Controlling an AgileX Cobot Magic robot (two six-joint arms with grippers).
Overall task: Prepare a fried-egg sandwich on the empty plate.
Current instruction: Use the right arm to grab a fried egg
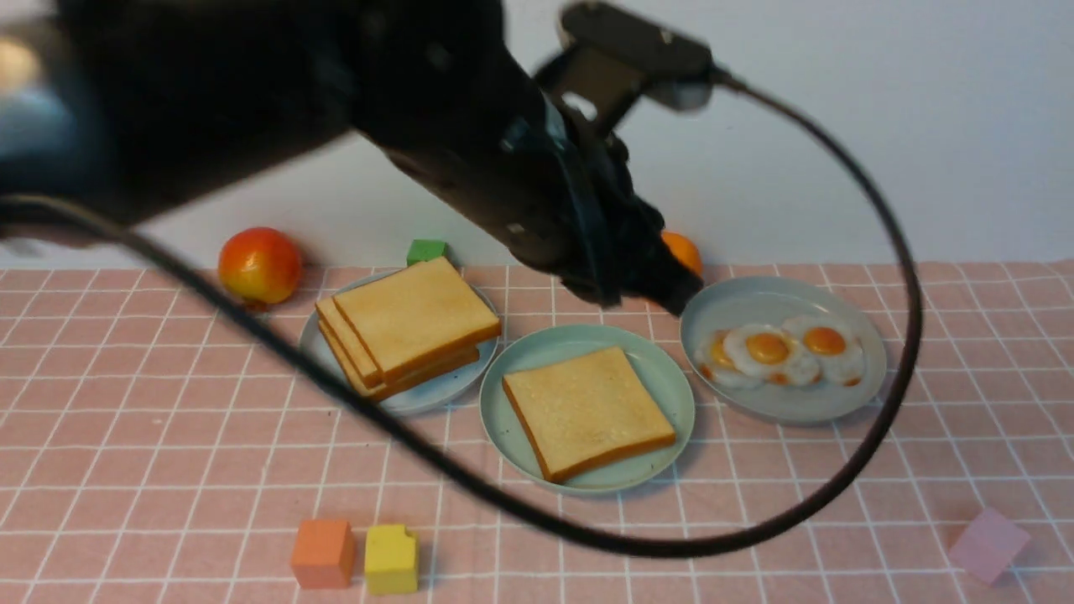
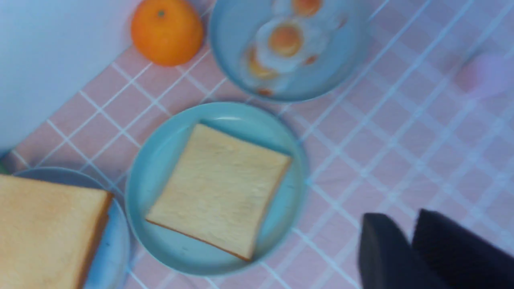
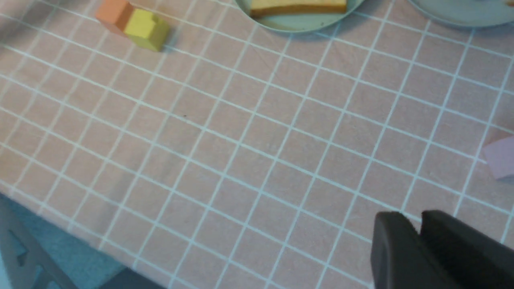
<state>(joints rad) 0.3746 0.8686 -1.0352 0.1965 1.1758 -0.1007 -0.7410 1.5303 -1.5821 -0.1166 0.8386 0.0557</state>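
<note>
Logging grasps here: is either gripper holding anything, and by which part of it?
Nothing is held: no item shows between the fingers of the left gripper or right gripper.

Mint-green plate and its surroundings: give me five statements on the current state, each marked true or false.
1. The mint-green plate bears a toast slice. True.
2. A fried egg lies on that slice. False: its top is bare; the fried eggs are on the grey-blue plate to the right.
3. The toast stack is left of the mint-green plate. True.
4. The left end effector holds toast. False: nothing is between its fingertips.
5. The yellow block is behind the plates. False: it is in front of them.
</note>
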